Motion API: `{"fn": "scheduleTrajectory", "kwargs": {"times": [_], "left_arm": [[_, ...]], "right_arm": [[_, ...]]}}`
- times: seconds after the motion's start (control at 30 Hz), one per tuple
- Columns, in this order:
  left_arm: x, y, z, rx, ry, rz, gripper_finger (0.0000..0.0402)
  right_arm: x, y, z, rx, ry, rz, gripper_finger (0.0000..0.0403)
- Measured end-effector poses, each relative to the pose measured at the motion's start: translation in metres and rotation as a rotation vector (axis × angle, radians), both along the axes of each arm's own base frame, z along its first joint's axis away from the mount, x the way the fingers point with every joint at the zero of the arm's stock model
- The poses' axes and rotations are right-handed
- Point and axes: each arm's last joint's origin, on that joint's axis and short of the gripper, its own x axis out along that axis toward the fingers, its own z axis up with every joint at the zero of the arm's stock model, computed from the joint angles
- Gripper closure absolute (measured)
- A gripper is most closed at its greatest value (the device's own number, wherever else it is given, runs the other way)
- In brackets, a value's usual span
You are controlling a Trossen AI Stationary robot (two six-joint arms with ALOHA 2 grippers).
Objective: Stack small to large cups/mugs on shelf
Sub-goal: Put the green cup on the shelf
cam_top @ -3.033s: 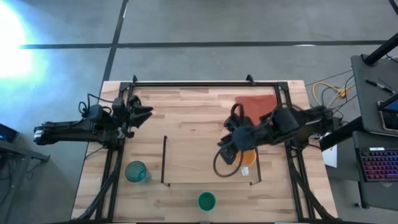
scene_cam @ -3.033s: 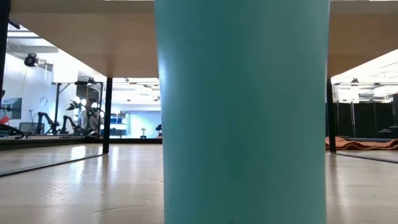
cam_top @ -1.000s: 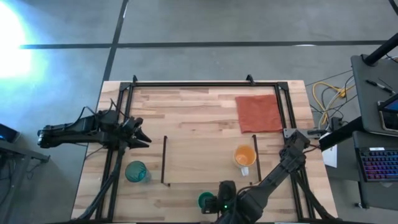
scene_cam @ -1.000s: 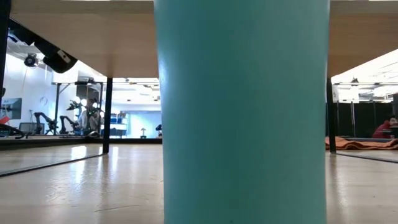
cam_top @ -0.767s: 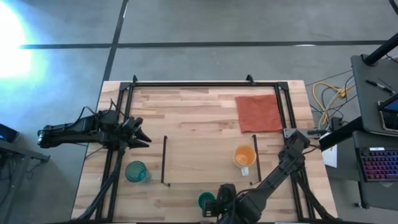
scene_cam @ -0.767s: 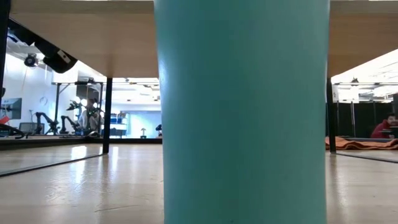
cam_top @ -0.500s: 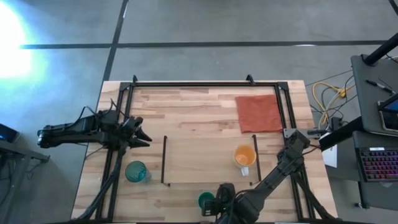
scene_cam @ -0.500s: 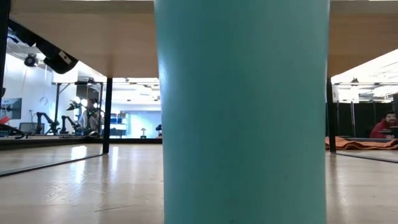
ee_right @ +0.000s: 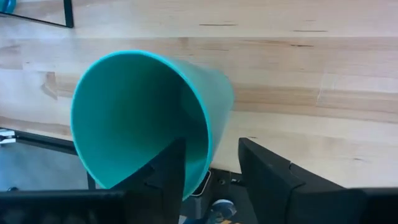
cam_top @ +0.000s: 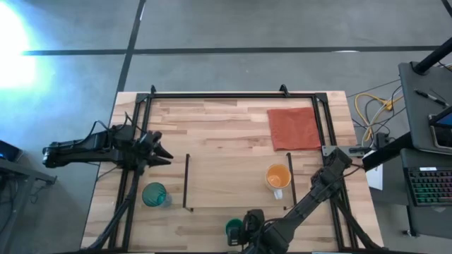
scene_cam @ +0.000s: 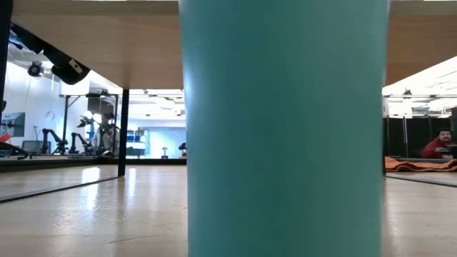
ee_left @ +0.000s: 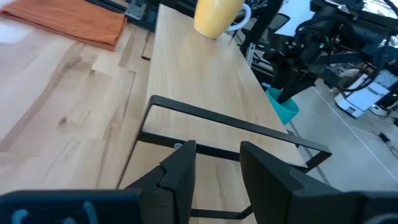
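We see the right gripper (cam_top: 244, 233) low at the bottom centre of the high view, one finger (ee_right: 168, 180) inside the green cup (cam_top: 234, 228) and one outside, narrowly spread over its rim; much of the cup is hidden there. The left gripper (cam_top: 161, 148) waits at left, slightly parted. The orange mug (cam_top: 278, 177) stands on the shelf (cam_top: 233, 180), the teal tumbler (cam_top: 155, 195) left of it on the counter (cam_top: 212, 120).

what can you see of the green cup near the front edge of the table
The green cup is a plain, handleless, plastic-looking tumbler, opaque green-teal, tapering from a wide open rim, empty inside. It sits at the table's near edge, outside the shelf, and fills the low view. The right tool straddles its rim, one finger inside, one outside against the wall, the cup looking tilted.
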Motion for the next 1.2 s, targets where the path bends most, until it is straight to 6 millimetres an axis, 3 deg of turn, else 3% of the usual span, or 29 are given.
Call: {"fn": "scheduleTrajectory", "kwargs": {"times": [0.4, 0.6, 0.83, 1.2], "left_arm": [[0.0, 0.002, 0.0, 0.021, 0.002, 0.059, 0.029], [0.0, 0.002, 0.0, 0.021, 0.002, 0.059, 0.029], [0.0, 0.002, 0.0, 0.02, 0.003, 0.059, 0.029], [0.001, 0.002, 0.0, 0.02, 0.003, 0.064, 0.029]], "right_arm": [[-0.002, -0.002, 0.0, -0.031, 0.021, 0.042, 0.0383], [-0.001, -0.001, 0.003, -0.028, 0.015, 0.068, 0.0393], [-0.011, -0.008, 0.043, -0.007, -0.069, 0.215, 0.0394], [-0.036, -0.03, 0.105, -0.118, -0.183, 0.477, 0.0394]]}}
